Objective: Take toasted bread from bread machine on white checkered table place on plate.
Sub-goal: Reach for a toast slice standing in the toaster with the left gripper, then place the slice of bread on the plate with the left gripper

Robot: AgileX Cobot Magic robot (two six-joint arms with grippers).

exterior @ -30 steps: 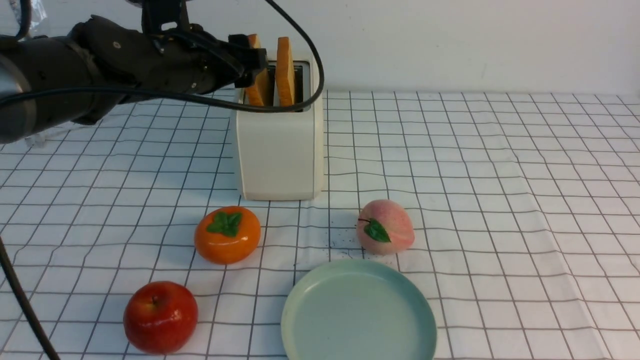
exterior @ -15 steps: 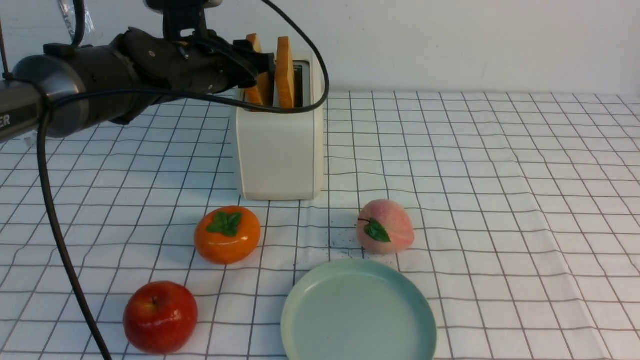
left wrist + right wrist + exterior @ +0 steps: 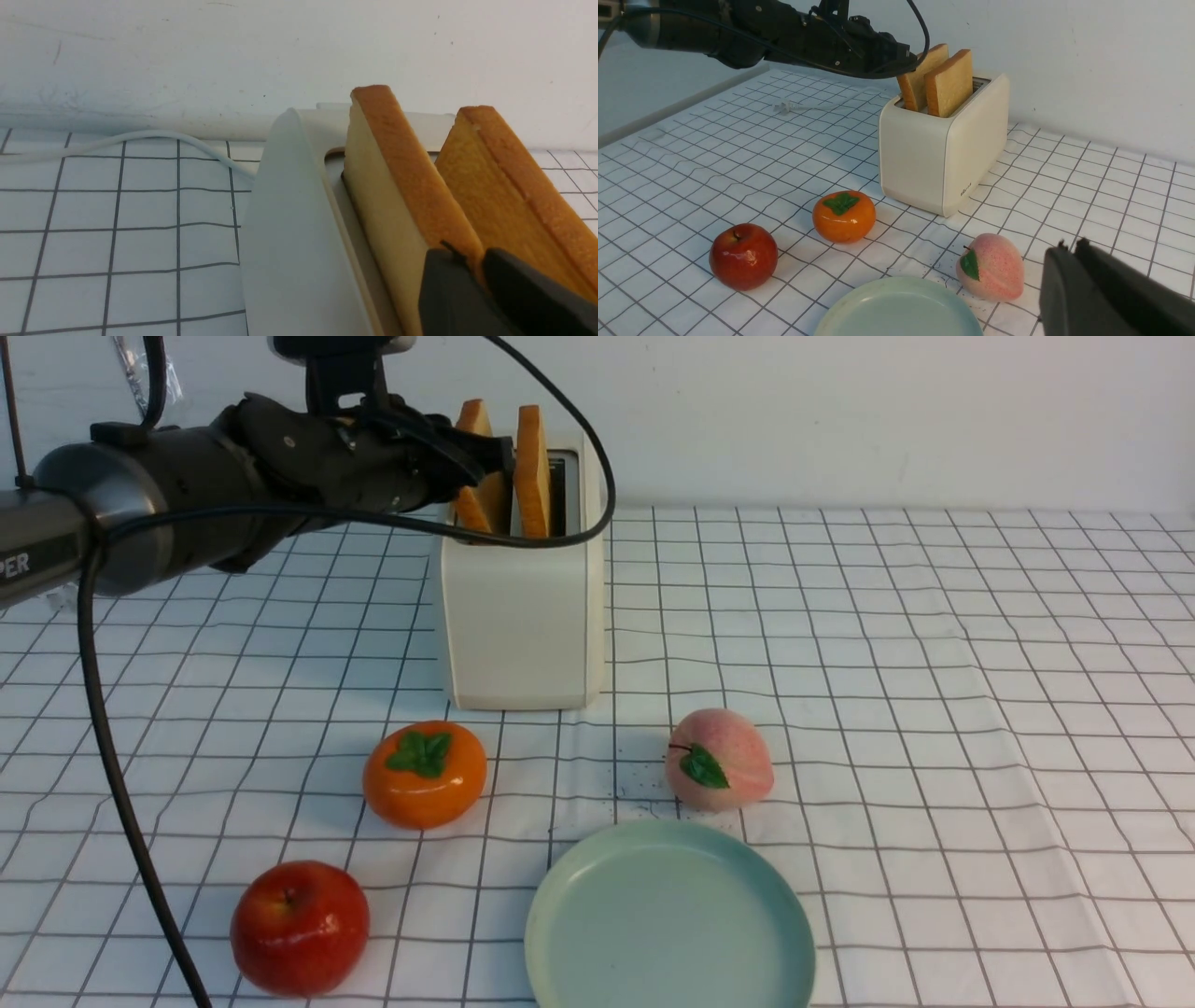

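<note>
Since the left tool (image 3: 490,453) pinches only the near edge of the left toast (image 3: 474,418), upright in the toaster (image 3: 518,616) far beyond the plate (image 3: 669,924), lifting could twist it loose or tip the toaster.

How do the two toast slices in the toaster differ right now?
The left slice leans left; the right slice stands upright. The fingers of the left gripper pinch the left slice; nothing touches the right slice. Both sit in the bread machine, same size and golden colour.
</note>
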